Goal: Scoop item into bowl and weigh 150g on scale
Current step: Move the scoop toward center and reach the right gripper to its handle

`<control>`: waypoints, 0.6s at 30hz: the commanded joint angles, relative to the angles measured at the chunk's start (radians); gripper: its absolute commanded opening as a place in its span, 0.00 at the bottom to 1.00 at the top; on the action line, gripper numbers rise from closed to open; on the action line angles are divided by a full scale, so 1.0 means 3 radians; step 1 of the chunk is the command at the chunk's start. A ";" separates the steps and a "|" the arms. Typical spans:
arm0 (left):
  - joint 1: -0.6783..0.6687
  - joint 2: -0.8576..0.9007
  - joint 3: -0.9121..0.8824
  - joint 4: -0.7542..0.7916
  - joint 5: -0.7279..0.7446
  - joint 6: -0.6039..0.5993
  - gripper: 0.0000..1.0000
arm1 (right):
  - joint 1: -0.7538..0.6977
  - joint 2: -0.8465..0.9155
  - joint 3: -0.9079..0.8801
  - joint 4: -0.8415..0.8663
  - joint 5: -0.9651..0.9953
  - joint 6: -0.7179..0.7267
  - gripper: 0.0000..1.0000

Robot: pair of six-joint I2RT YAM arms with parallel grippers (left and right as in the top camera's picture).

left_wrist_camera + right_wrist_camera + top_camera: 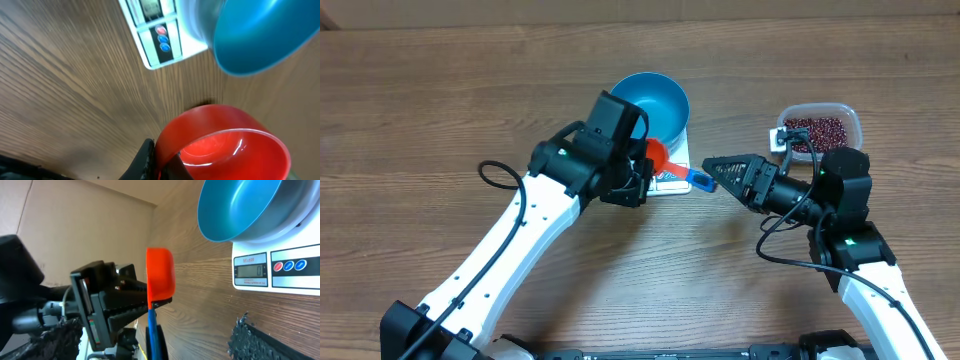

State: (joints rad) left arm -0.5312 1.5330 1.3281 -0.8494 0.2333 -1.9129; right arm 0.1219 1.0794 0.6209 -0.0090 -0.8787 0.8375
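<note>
Closest to you, your right gripper (710,172) is holding its fingers spread wide, and the blue handle (698,180) of the scoop (660,157) is poking in between them. I cannot tell if it is touching them. The handle is running sideways across the table, in a line from one gripper to the other, so the right fingers are facing its loose end. Just past that, your left gripper (642,172) is pinching the scoop tight near its red cup (225,145), and the cup is looking empty. A little farther on, the white scale (270,270) is lying flat with the blue bowl (655,100) sitting on it, and no beans are showing inside. The beans (815,128) are waiting in the clear container (850,120), far off to the right. That puts your right arm nearer to them than the left, so the scoop probably needs to go to the right arm first.
</note>
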 commanded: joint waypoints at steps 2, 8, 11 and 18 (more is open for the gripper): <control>-0.0155 0.0014 -0.0005 0.0134 0.0036 -0.0156 0.04 | 0.0099 -0.0005 0.0079 0.0027 0.0113 -0.0001 0.91; -0.0258 0.0014 -0.0005 0.0261 0.0034 -0.0223 0.04 | 0.0099 -0.0005 0.0079 0.0027 0.0112 0.0000 0.81; -0.0314 0.0014 -0.0005 0.0292 -0.0028 -0.0273 0.04 | 0.0099 -0.0005 0.0079 0.0027 0.0111 0.0000 0.65; -0.0348 0.0015 -0.0005 0.0306 -0.0104 -0.0309 0.04 | 0.0099 -0.0005 0.0079 0.0027 0.0111 0.0000 0.41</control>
State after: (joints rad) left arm -0.6289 1.5330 1.3281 -0.7612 0.2234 -1.9877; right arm 0.1459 1.0794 0.6209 -0.0090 -0.8494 0.8402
